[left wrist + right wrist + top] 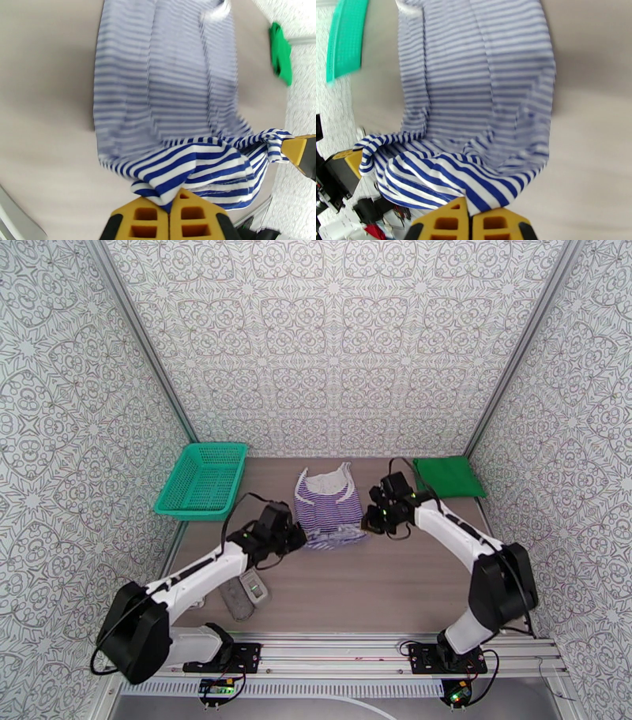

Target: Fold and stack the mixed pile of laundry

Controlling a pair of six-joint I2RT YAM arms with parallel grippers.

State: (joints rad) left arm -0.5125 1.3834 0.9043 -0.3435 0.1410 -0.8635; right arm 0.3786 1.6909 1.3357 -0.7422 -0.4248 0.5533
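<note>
Both arms meet at the near hem of the striped top (328, 504), which lies flat in the middle of the counter (355, 595) with its straps toward the far wall. The left tool (172, 202) is pinched fully closed on the hem's corner at the lower left of the overhead frame, with a wad of blue-and-white cloth bunched just above it. The right tool (470, 208) is closed the same way on the lower-right corner. The hem between them sags in loose folds. The green shirt (449, 475) sits well apart in the upper right of the overhead frame, and the basket (189, 514) is in the upper left.

My worry is the grip. Each tool seems to hold only a small gathered edge, so the thin fabric could slide out as the hem is carried over. If one arm travelled faster or higher than the other, the fold would land skewed or creased. The slack middle might also tuck under itself.
</note>
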